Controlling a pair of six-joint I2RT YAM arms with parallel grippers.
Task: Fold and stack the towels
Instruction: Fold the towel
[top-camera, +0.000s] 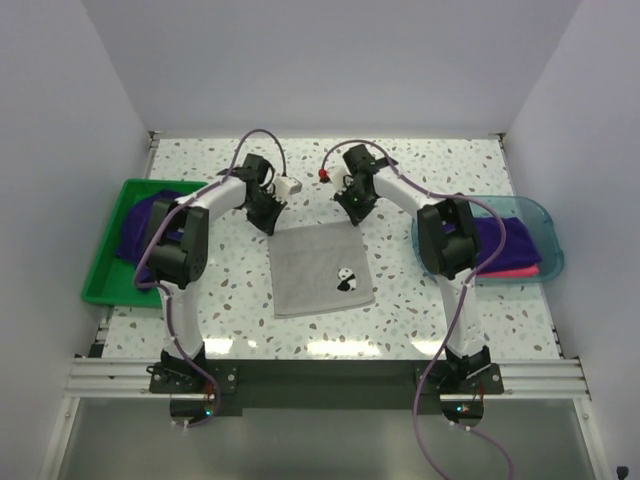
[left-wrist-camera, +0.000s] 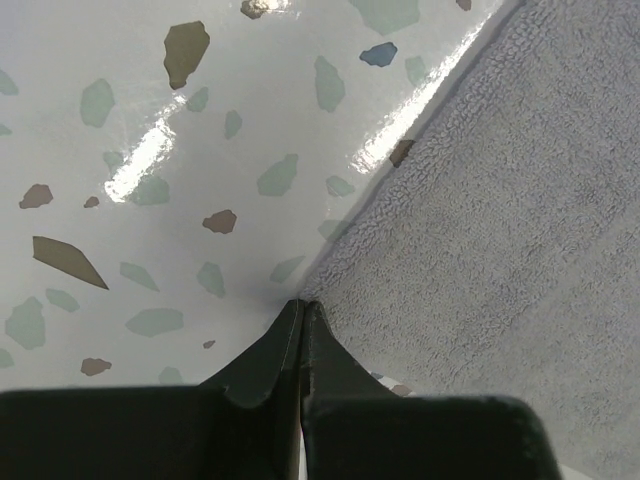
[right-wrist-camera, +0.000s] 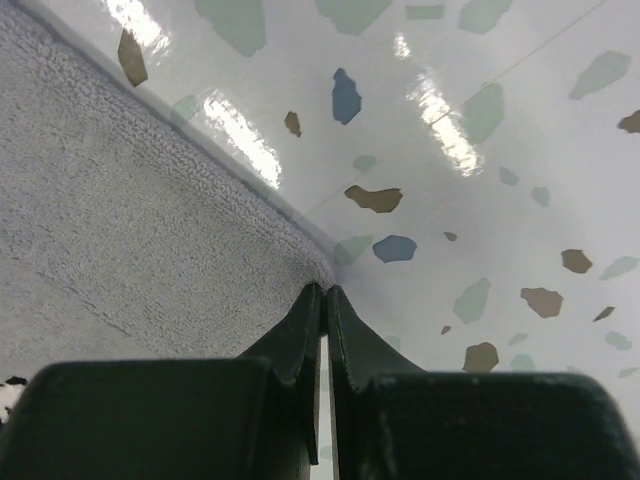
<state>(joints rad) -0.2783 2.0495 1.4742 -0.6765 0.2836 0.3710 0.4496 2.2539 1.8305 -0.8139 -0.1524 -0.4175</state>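
Left gripper (left-wrist-camera: 302, 305) and right gripper (right-wrist-camera: 325, 290): closed at the 11 and 1 o'clock corners of grey towel (top-camera: 315, 265), pinch unconfirmed. Towel near-square, sides roughly 12–6. Panda patch (top-camera: 345, 279) legible overhead only.

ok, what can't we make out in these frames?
Wrist views: whether left gripper or right gripper holds the grey towel; shut fingertips cover the contact.
Top view: how many purple towels in the green bin; left arm covers part.
Top view: the tray and its stack; right arm overlaps it.
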